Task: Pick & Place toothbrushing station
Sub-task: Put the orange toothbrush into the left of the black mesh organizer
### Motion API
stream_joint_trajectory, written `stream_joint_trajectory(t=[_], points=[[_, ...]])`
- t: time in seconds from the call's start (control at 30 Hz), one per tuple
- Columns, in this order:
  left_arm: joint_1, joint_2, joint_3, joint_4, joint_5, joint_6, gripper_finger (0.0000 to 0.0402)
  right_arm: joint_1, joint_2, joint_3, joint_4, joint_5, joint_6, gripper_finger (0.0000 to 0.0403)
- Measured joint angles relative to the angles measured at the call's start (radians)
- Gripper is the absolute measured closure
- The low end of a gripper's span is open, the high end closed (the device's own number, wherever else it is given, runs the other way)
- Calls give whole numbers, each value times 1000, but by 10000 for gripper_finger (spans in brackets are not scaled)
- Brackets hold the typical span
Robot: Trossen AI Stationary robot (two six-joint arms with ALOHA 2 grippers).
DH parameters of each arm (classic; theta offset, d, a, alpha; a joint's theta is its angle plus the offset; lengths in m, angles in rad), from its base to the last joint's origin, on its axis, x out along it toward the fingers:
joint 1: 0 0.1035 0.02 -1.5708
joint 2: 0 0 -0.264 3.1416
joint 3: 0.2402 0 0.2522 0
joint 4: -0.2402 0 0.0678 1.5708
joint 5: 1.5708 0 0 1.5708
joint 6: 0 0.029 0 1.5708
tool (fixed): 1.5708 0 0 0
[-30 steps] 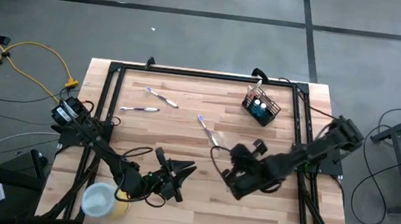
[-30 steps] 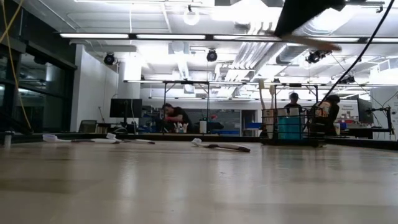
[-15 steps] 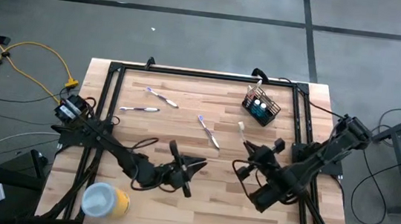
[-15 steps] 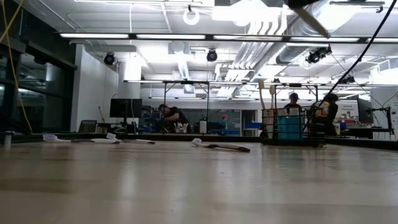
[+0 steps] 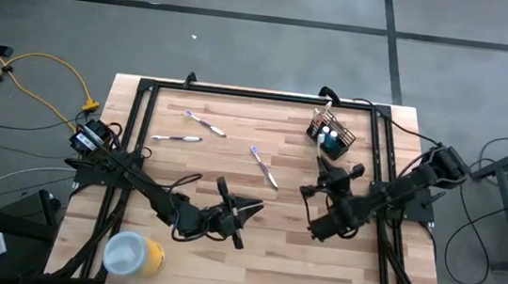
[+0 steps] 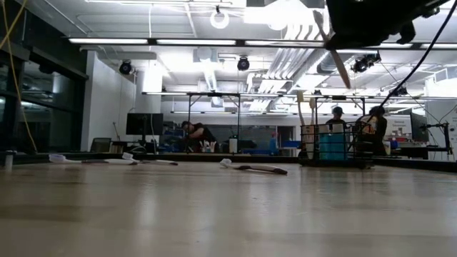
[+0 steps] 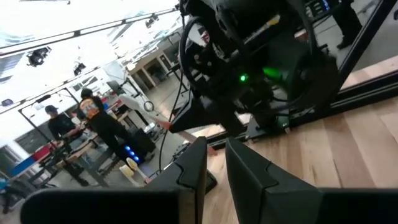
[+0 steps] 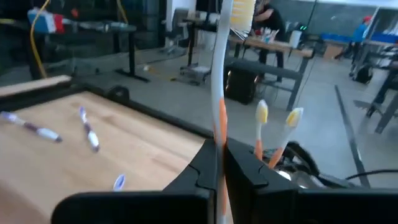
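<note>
The black wire-mesh holder stands near the table's far right corner with blue tubes and pale toothbrushes upright in it; their yellowish heads show in the right wrist view. My right gripper hovers just near of the holder, shut on a white-and-orange toothbrush. Three more toothbrushes lie flat on the wood. My left gripper hangs over the table's middle, its fingers a narrow gap apart with nothing between them. My right gripper pinches the toothbrush between its two fingers on the orange stretch of the handle. The fingers reach about level from the near side toward the holder. The brush is lifted clear of the table, tilted, with its head sticking out beyond the fingertips.
A yellow cylinder with a white top lies at the near left corner. A black frame borders the table's far edge and sides. Bare wood lies between the two grippers and the near edge. People stand in the room beyond the table.
My right gripper has carried the toothbrush from the table's near middle toward the far right, up to the holder, turning as it went. My left gripper has shifted toward the right, away from the yellow cylinder, then kept still.
</note>
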State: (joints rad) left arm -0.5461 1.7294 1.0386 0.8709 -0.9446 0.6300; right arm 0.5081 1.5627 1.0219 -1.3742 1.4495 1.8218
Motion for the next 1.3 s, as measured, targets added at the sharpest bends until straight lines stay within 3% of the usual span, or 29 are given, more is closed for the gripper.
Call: stream_joint_trajectory(t=[0.23,0.7,0.9,1.1,1.3], points=[[-8,0,0,2,-88,33,349,-84,0,-9,6,122,18,399],[-40,0,0,1,-167,31,349,-312,0,-9,59,122,-18,399],[-34,0,0,1,-217,50,349,-347,0,-9,176,122,-166,399],[-34,0,0,1,-217,51,349,-389,0,-9,177,122,-259,399],[-38,0,0,1,-217,51,349,-414,0,-9,178,122,-236,399]])
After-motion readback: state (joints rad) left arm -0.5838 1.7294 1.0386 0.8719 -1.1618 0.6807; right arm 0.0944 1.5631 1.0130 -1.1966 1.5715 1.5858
